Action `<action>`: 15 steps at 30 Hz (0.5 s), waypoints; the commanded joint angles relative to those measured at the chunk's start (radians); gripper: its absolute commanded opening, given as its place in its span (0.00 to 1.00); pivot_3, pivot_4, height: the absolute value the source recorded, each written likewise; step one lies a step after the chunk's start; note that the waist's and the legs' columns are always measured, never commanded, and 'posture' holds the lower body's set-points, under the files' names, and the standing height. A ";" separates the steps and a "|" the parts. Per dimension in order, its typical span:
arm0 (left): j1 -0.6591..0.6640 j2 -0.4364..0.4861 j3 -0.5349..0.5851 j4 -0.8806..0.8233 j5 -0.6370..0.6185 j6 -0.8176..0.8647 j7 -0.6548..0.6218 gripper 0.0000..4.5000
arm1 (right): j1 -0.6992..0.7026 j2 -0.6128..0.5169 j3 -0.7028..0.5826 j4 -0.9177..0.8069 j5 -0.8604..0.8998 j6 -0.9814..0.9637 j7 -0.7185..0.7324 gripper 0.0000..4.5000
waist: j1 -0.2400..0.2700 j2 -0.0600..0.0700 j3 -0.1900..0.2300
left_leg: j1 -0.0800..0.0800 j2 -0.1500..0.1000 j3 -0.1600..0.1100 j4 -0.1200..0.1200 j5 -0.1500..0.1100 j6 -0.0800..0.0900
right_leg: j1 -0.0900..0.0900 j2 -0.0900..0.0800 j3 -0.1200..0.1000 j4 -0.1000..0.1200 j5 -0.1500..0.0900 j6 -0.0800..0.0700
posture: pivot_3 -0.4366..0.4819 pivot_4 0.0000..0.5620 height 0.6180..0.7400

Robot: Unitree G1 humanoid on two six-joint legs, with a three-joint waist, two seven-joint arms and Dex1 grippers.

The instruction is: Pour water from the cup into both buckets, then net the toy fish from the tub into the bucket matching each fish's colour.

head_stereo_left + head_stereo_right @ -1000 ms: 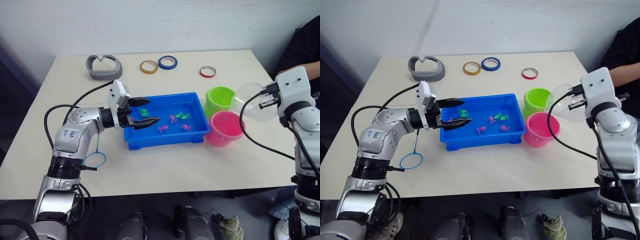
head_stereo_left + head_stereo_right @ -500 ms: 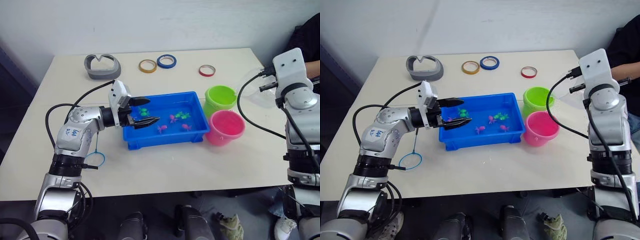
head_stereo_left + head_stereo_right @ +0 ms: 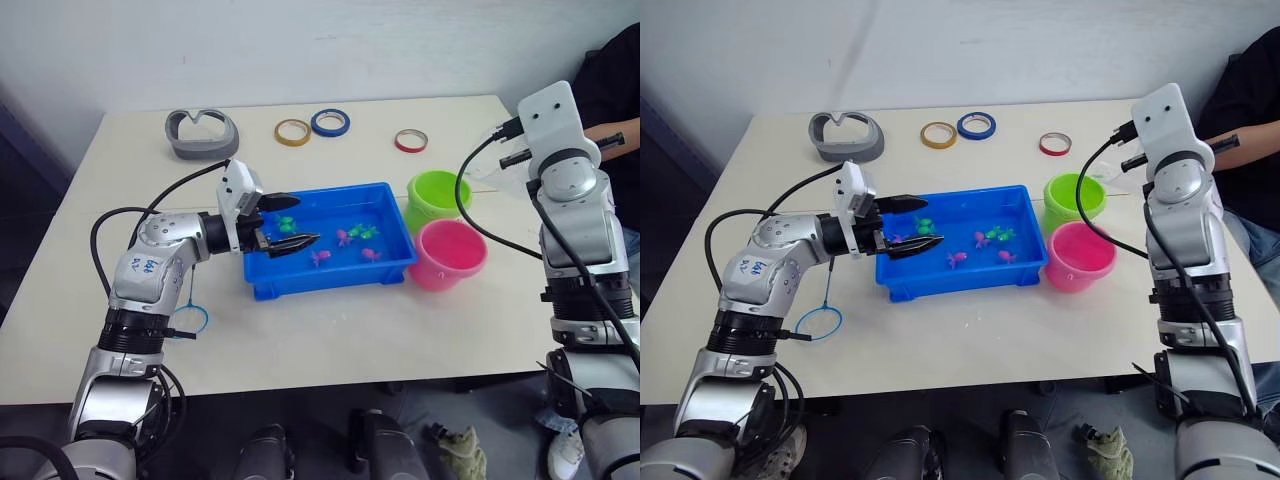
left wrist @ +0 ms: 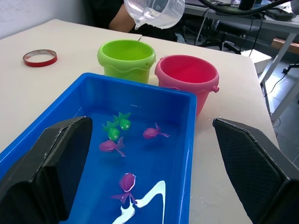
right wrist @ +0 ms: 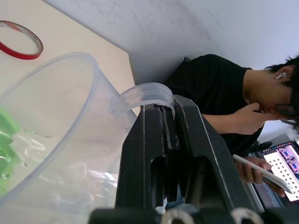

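My right gripper (image 5: 161, 140) is clamped on the handle of the clear, thin-walled plastic cup (image 5: 51, 135), held up beyond the lime green round bucket (image 3: 440, 197). That bucket has a thick rolled rim and touches the glossy pink bucket (image 3: 450, 255) of the same shape. Both sit just beside the shallow bright blue rectangular tub (image 3: 330, 245), my landmark here. My left gripper (image 3: 285, 222) hangs over the tub's far end from the buckets, black fingers spread wide, holding nothing. Tiny pink and green plastic fish (image 4: 117, 128) lie in the tub's water. The matte cream tabletop (image 3: 330, 330) carries a blue hoop net (image 3: 188, 318) near the tub. Behind it: tape rings (image 3: 331, 122), a plain pale wall.
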 commanded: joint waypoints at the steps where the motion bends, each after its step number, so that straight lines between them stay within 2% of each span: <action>1: 0.013 0.004 0.015 -0.053 -0.004 -0.006 0.010 1.00 | -0.056 -0.001 0.018 0.037 -0.047 -0.052 -0.033 0.02 | -0.008 0.000 0.000 | 0.000 0.000 0.000 0.000 0.000 0.000 | 0.000 0.000 0.000 0.000 0.000 0.000 | 0.48 0.27 0.78; 7: 0.018 0.011 0.011 -0.060 0.011 -0.011 0.025 1.00 | -0.088 -0.003 0.068 0.121 -0.093 -0.109 -0.045 0.02 | -0.011 0.000 0.000 | 0.000 0.000 0.000 0.000 0.000 0.000 | 0.000 0.000 0.001 0.000 0.000 0.000 | 0.48 0.27 0.78; 15: 0.018 0.001 0.017 -0.045 0.027 -0.034 0.051 1.00 | -0.094 -0.002 0.099 0.152 -0.140 -0.155 -0.044 0.02 | -0.011 0.000 0.000 | 0.000 0.000 0.000 0.000 0.000 0.000 | 0.000 0.000 0.001 0.000 0.000 0.000 | 0.48 0.27 0.78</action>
